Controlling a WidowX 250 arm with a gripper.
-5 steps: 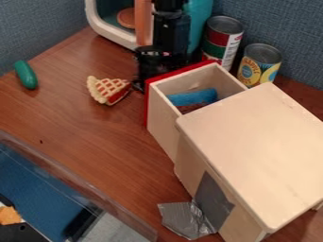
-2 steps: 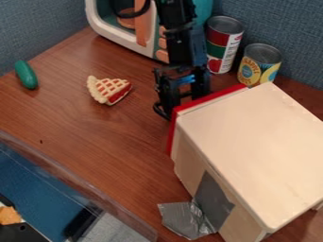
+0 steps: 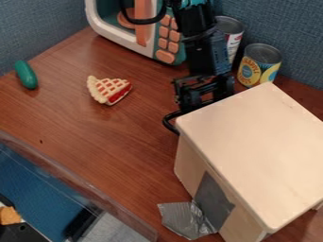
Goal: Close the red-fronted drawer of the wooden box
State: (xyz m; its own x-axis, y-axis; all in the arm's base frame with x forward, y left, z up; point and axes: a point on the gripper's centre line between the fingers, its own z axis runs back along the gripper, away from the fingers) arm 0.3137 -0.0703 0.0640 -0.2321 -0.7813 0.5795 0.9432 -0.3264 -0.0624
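Drawer closure was judged nearly complete; the gripper (image 3: 200,100) stood left of the yellow can (image 3: 259,66), finger spread indeterminable. The wooden box (image 3: 252,151) stood before that can; backing clear was called for next.

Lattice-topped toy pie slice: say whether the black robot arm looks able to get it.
Likely yes: the red-and-cream pie slice lies uncovered on the brown wooden table, with nothing visible between it and the black tool by the pale wooden box.
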